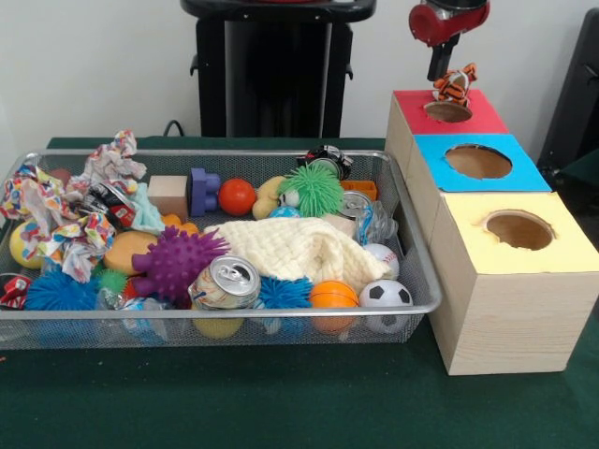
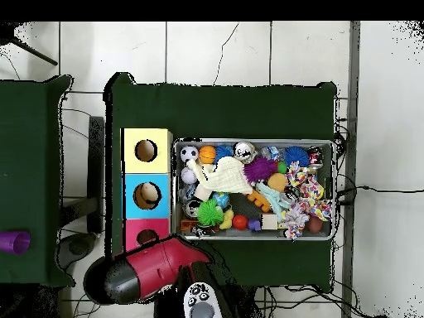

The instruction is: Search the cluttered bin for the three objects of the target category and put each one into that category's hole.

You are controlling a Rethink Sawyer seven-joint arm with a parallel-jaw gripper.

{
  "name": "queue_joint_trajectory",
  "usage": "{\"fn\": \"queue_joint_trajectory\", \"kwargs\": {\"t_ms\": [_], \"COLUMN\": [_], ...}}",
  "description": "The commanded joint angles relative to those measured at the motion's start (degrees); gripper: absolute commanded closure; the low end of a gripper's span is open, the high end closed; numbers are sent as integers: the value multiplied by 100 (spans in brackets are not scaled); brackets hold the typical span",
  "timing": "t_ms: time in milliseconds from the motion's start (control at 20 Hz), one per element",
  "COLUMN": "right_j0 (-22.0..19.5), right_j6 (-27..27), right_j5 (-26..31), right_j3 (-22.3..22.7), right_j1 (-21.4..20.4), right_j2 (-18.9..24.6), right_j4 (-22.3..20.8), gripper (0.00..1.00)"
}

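Observation:
My gripper (image 1: pixel 452 82) hangs from the red arm at the top right of the front view. It is shut on a small orange, black and white striped toy (image 1: pixel 456 87), held just above the round hole (image 1: pixel 448 111) with the red surround on the farthest wooden box. The wire mesh bin (image 1: pixel 413 245) stands to the left of the boxes, full of clutter. In the overhead view the red arm (image 2: pixel 153 269) reaches over the red box (image 2: pixel 135 228) and hides the gripper; the bin (image 2: pixel 252 142) lies to the right of the boxes.
The blue-surround hole (image 1: pixel 478 161) and the yellow-surround hole (image 1: pixel 519 229) sit nearer the camera on the same row of boxes. The bin holds a cream cloth (image 1: pixel 298 248), a drink can (image 1: pixel 226 282), spiky balls, sports balls, blocks and crumpled paper (image 1: pixel 56 210).

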Motion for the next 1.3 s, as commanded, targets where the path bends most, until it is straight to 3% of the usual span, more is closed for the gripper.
{"fn": "queue_joint_trajectory", "kwargs": {"t_ms": [50, 650, 1050, 1300], "right_j0": [-17, 220, 271, 319], "right_j6": [981, 644, 645, 735], "right_j5": [-283, 1318, 1886, 1789], "right_j3": [75, -278, -443, -310], "right_j1": [54, -1152, -1413, -1502], "right_j2": [-78, -148, -87, -67], "right_j4": [177, 428, 527, 648], "gripper": [100, 100, 100, 100]}}
